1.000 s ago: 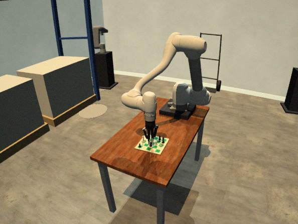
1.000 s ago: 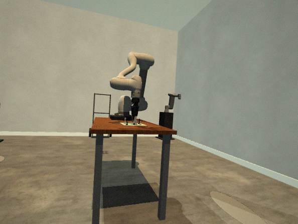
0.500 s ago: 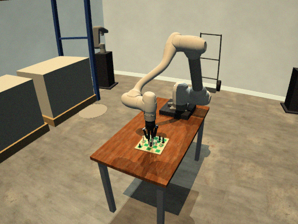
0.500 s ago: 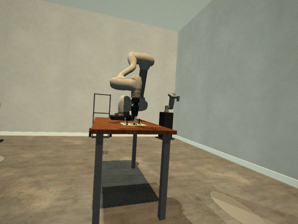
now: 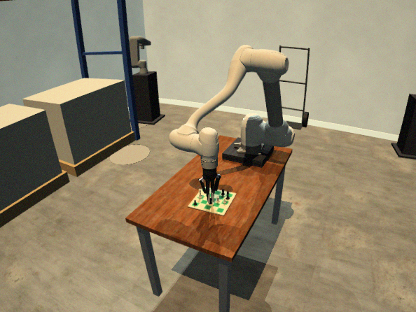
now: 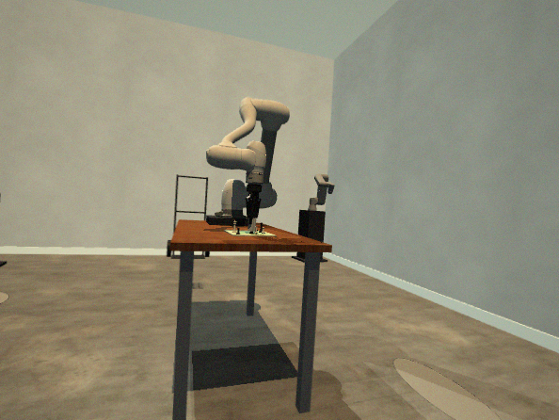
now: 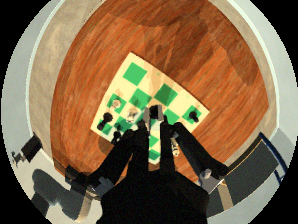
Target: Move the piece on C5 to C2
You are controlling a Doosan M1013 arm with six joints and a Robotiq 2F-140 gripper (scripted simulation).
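A small green and cream chessboard (image 5: pixel 212 203) lies on the wooden table, and it also shows in the wrist view (image 7: pixel 152 112). My gripper (image 5: pixel 210 199) points straight down over the middle of the board, and its fingers are shut on a small chess piece (image 7: pixel 154 113). The piece is low, close to the board surface. Its colour and its square are hard to tell, because the fingers hide most of it. Several other black and white pieces stand around the fingers, such as a white one (image 5: pixel 199 193) and a black one (image 5: pixel 227 195). In the exterior view the gripper (image 6: pixel 253 228) is at board height.
The arm's base (image 5: pixel 249 154) is mounted at the table's far end. A black piece (image 7: pixel 193 115) and a white piece (image 7: pixel 115 103) stand close on either side of the fingers. Large boxes (image 5: pixel 80 115) and a blue frame stand on the floor to the left.
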